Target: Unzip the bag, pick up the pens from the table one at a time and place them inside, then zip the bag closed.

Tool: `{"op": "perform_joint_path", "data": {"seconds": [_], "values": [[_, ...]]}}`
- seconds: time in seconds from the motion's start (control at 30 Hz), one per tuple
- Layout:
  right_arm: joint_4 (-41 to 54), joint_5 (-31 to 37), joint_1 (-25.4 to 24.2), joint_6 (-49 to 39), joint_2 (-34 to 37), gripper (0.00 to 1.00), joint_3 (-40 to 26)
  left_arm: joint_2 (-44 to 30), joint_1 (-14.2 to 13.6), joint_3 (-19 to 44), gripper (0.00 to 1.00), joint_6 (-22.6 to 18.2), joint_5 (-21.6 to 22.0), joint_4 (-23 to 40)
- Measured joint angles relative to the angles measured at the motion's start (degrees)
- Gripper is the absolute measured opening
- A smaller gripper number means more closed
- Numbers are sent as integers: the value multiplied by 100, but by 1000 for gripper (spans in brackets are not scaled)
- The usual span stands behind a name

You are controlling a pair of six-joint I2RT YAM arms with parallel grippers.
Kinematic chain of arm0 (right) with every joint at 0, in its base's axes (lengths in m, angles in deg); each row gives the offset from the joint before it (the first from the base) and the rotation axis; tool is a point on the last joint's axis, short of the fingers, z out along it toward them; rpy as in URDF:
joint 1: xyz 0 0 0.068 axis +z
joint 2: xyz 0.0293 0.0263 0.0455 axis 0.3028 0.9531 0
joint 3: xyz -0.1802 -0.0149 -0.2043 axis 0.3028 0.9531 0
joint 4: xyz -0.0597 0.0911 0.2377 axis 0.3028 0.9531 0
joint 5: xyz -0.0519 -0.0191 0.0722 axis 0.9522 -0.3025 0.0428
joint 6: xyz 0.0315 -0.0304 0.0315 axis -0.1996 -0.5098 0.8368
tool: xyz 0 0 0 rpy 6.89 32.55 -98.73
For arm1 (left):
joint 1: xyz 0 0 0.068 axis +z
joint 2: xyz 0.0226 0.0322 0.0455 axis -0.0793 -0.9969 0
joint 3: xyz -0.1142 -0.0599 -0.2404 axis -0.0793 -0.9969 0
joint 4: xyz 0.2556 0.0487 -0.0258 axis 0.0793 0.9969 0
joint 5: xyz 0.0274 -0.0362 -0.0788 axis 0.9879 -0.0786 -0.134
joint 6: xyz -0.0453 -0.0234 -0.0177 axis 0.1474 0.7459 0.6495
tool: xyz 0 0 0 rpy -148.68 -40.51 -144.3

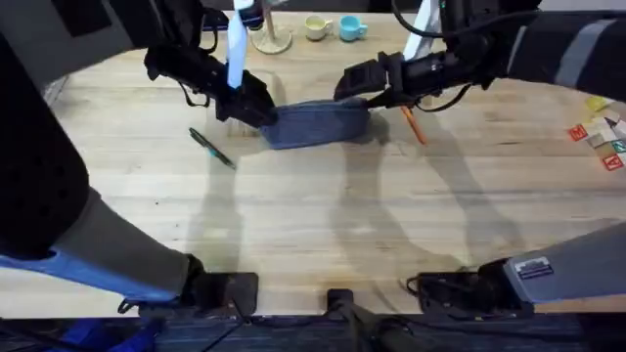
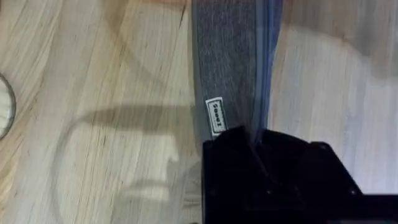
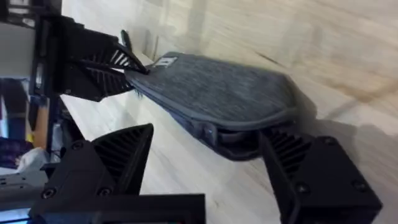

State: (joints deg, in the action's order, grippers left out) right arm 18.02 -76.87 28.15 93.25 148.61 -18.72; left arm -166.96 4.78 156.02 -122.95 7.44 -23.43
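With the left gripper (image 1: pixel 259 108) pinching one end of the pencil pouch (image 1: pixel 318 122) mid-table, the right gripper (image 3: pixel 205 158), fingers spread around the other end, is needing a firm zip-pull grip.

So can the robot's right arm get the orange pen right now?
Probably not yet. The orange pen lies bare on the table just beside the right tool, with nothing on top of it. But that tool is spread around the end of the bag, so it must pull away first.
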Motion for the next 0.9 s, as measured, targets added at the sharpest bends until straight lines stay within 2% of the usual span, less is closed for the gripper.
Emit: {"op": "perform_joint_path", "data": {"seconds": [0.1,0.2,0.33,0.4,0.5,0.53,0.9], "values": [[-36,0,9,48,0,994,0,0,0,0,43,0,0,-2],[-38,3,7,83,0,877,0,0,0,0,43,0,0,-2],[-38,138,7,149,0,600,0,-2,0,0,43,0,0,-2],[-38,232,7,197,0,423,0,-2,0,0,43,1,0,-2],[-45,299,7,244,0,91,0,-1,0,0,43,1,0,-2],[-43,304,7,260,0,45,0,0,0,0,43,0,0,-4],[-44,304,9,263,0,30,0,-1,0,0,43,0,0,-4]]}}
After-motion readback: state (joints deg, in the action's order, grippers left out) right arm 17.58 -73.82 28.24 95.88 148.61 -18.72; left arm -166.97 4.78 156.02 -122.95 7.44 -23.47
